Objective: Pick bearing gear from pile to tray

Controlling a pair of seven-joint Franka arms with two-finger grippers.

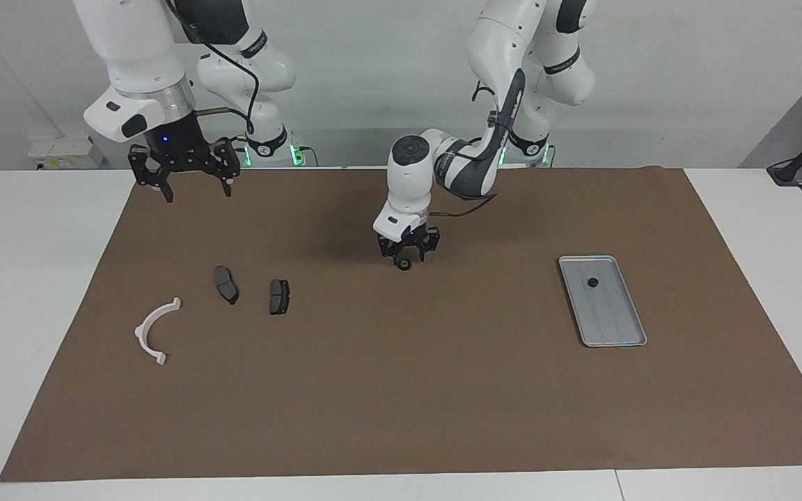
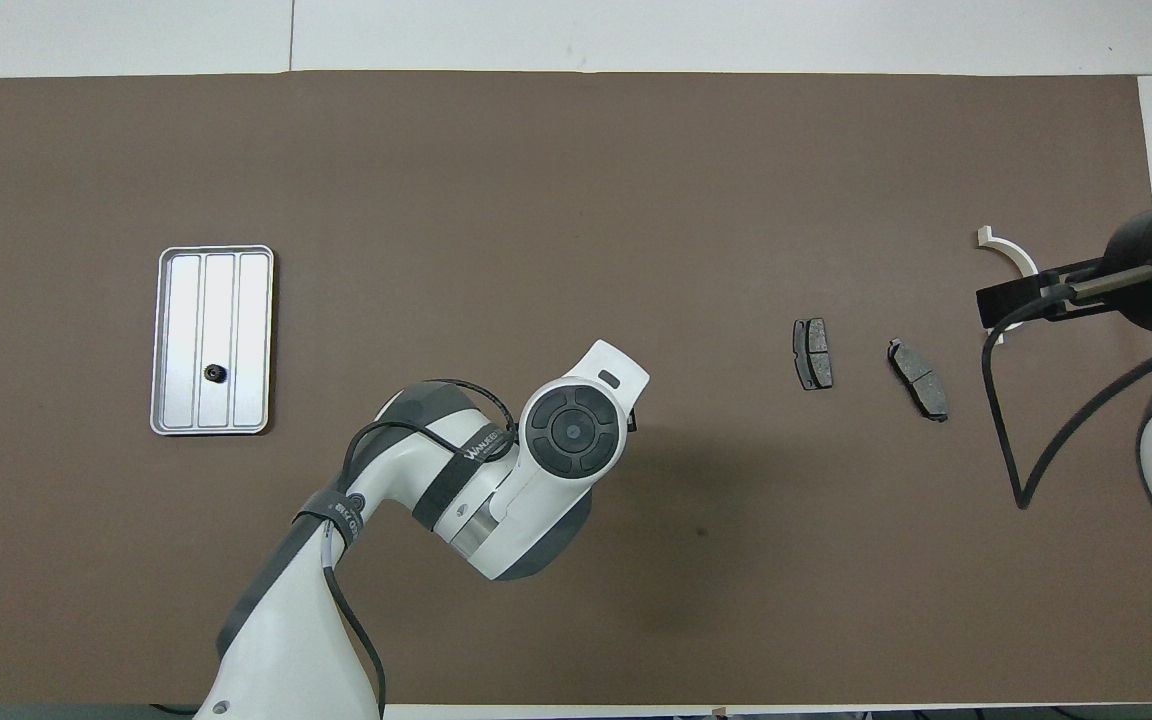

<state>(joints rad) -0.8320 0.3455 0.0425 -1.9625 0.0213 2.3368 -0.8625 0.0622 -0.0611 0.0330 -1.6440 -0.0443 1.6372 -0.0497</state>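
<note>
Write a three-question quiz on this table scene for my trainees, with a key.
1. True or false: the tray holds one small black piece.
2. The left tool is down at: A the tray's rim; B the loose black round piece on the mat; C the white bracket.
3. How many brake pads lie on the mat?
Key: 1 true; 2 B; 3 two.

Shiny metal tray (image 1: 620, 334), matt white plastic bracket (image 1: 152, 328).
</note>
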